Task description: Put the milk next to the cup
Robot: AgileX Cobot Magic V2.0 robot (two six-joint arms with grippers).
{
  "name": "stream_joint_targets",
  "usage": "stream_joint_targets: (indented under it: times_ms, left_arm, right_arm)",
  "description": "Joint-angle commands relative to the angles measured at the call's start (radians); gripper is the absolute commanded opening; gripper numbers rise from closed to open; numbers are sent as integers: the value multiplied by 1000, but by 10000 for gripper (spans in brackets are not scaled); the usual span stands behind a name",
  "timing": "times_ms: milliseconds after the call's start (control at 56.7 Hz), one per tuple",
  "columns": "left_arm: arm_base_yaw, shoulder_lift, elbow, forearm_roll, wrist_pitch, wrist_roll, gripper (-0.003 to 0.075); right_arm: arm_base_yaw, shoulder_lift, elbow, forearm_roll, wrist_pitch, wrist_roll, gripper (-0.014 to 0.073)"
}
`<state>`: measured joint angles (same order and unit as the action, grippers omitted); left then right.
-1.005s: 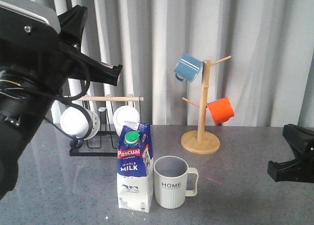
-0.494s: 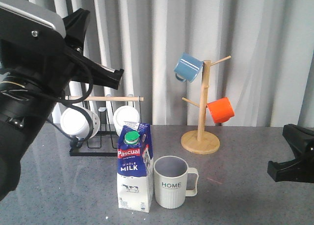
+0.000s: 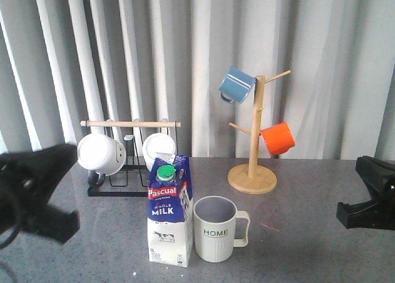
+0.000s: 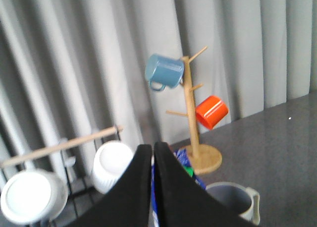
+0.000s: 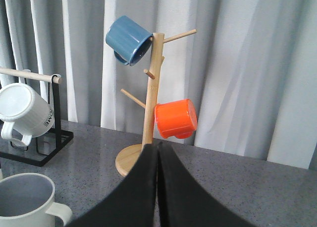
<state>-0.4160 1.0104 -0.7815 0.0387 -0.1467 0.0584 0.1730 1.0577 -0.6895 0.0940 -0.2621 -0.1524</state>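
The milk (image 3: 168, 212) stands upright on the grey table, blue over white with a green cap. The cup (image 3: 216, 228), cream with "HOME" lettering, stands right beside it, handle to the right, nearly touching. My left gripper (image 4: 152, 147) is shut and empty, back from the milk (image 4: 184, 162) and the cup (image 4: 233, 199). Its arm is a dark blur low at the left (image 3: 37, 193). My right gripper (image 5: 159, 145) is shut and empty, its arm at the right edge (image 3: 367, 199). The cup's rim shows in the right wrist view (image 5: 25, 199).
A black rack with a wooden bar (image 3: 129, 123) holds two white mugs (image 3: 102, 154) behind the milk. A wooden mug tree (image 3: 253, 172) at the back right carries a blue mug (image 3: 236, 84) and an orange mug (image 3: 277, 138). Grey curtains close the back.
My left arm has dropped from high at the upper left to low at the left edge. The milk, the cup and the right arm have not moved.
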Motion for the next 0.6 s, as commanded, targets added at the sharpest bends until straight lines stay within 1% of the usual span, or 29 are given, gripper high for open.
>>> stream_joint_targets:
  times_ms: [0, 88, 176, 212, 317, 388, 441, 511, 582]
  left_arm:
    - [53, -128, 127, 20, -60, -58, -7]
    - [112, -234, 293, -39, -99, -58, -7]
    - [170, -334, 462, -107, -181, -69, -7]
    - [194, -381, 531, -109, -208, -80, -7]
    - [234, -509, 656, -100, -195, -115, -7]
    - [267, -598, 702, -52, -150, -145, -6]
    - [302, -664, 723, 11, -117, -198, -6]
    - [351, -733, 743, 88, -87, -310, -6]
    - [396, -771, 764, 148, -79, -390, -6]
  right_arm:
    - [-4, -19, -28, -7, -74, -10, -8]
    - [-4, -19, -28, -7, -74, -10, -8]
    - [-4, -19, -28, -7, -74, -10, -8]
    - [-4, -19, -28, -7, -74, -10, -8]
    - [-4, -19, -28, -7, -74, -10, -8]
    - [-4, -19, -28, -7, -74, -10, -8]
    - [-4, -19, -28, -7, -74, -10, -8]
    - [-4, -19, -28, -7, -74, -10, -8]
    - [-4, -19, -28, -7, -74, -10, -8]
